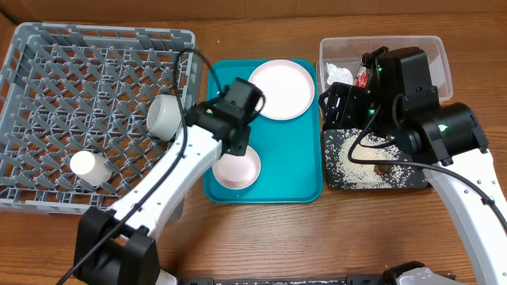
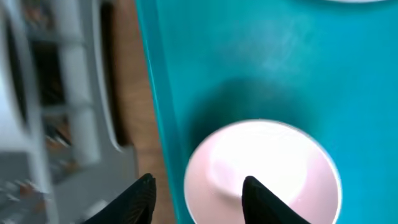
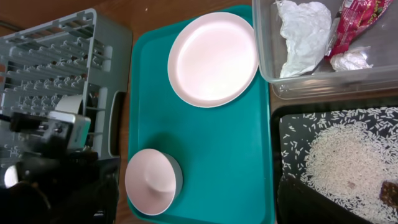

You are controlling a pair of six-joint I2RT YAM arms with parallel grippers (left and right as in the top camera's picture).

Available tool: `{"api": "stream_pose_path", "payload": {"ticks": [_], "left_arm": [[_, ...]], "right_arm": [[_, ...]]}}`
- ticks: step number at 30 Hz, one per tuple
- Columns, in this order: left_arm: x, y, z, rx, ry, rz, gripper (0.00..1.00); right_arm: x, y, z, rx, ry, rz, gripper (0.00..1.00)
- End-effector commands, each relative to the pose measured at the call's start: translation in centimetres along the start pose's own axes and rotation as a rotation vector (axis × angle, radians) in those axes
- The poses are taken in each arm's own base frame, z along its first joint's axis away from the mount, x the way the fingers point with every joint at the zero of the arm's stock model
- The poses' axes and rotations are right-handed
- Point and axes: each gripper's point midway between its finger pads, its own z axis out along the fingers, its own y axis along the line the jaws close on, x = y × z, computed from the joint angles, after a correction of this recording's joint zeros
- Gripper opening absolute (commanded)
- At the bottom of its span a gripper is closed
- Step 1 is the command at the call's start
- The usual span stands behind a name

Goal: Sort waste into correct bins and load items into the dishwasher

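Observation:
My left gripper (image 1: 235, 141) hangs open over the left edge of the teal tray (image 1: 295, 162). It is just above the small pink bowl (image 1: 237, 169). In the left wrist view one fingertip (image 2: 147, 186) is outside the tray edge and the other is over the bowl (image 2: 280, 155), with nothing gripped. The pink plate (image 1: 281, 89) lies at the tray's far end. The grey-green bowl (image 1: 164, 116) and white cup (image 1: 89, 166) sit in the dishwasher rack (image 1: 103, 33). My right gripper (image 1: 336, 101) is wide open and empty between the clear tub (image 1: 440, 55) and the black tray (image 1: 333, 178).
The clear tub holds a white tissue (image 3: 303, 34) and a red wrapper (image 3: 357, 18). Rice (image 3: 348, 162) and a brown scrap lie spread in the black tray. The rack's right wall (image 3: 115, 118) stands close beside the teal tray's left edge.

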Motion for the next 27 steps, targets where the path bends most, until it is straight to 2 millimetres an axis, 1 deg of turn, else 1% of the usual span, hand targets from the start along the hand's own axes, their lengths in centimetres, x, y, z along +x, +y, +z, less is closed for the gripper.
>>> {"api": "stream_pose_path", "payload": {"ticks": [1, 3, 5, 7, 10, 12, 13, 15, 16, 19, 21, 22, 23, 24, 27], "left_arm": [[3.9, -0.4, 3.3, 0.035, 0.178, -0.149, 0.46], [4.9, 0.0, 4.5, 0.016, 0.216, -0.164, 0.45], [5.5, 0.0, 5.7, 0.01, 0.244, -0.165, 0.42], [5.8, -0.4, 6.8, 0.017, 0.266, -0.156, 0.36], [6.6, -1.8, 7.8, 0.069, 0.312, -0.094, 0.29], [7.2, -2.4, 8.0, 0.096, 0.343, -0.093, 0.09], [7.3, -2.7, 8.0, 0.112, 0.35, -0.095, 0.04], [6.8, -2.9, 7.8, 0.127, 0.336, -0.091, 0.04], [6.3, -3.0, 7.4, 0.133, 0.321, -0.084, 0.04], [4.1, -2.7, 5.3, 0.146, 0.27, -0.059, 0.04], [2.0, -1.8, 3.0, 0.119, 0.206, -0.054, 0.04], [1.0, -1.0, 1.9, 0.086, 0.17, -0.053, 0.04], [-0.5, 0.9, 0.2, 0.005, 0.109, -0.058, 0.04], [-1.6, 2.7, -1.2, -0.074, 0.062, -0.063, 0.04], [-3.7, 8.2, -4.9, -0.326, -0.053, -0.086, 0.04]], "right_arm": [[-0.3, 0.2, -0.1, -0.009, -0.006, -0.003, 0.83], [-0.3, 0.2, -0.1, -0.008, -0.005, -0.003, 0.83], [-0.3, 0.2, -0.1, -0.008, -0.005, -0.003, 0.83], [-0.3, 0.3, -0.1, -0.009, -0.006, -0.003, 0.83], [-0.3, 0.2, -0.1, -0.009, -0.006, -0.003, 0.83], [-0.2, 0.2, -0.1, -0.007, -0.003, -0.003, 0.83], [-0.1, 0.2, -0.1, -0.005, 0.0, -0.002, 0.83], [0.0, 0.1, -0.1, -0.003, 0.004, -0.001, 0.83], [0.0, 0.1, -0.1, -0.003, 0.004, -0.002, 0.83], [-0.2, 0.2, -0.1, -0.005, -0.001, -0.003, 0.84], [-0.3, 0.2, -0.1, -0.008, -0.005, -0.004, 0.84], [-0.3, 0.2, -0.1, -0.008, -0.006, -0.004, 0.84], [-0.3, 0.2, -0.1, -0.008, -0.005, -0.004, 0.84], [-0.2, 0.2, -0.1, -0.007, -0.004, -0.003, 0.84], [-0.2, 0.2, -0.1, -0.005, -0.001, -0.003, 0.84]]}}
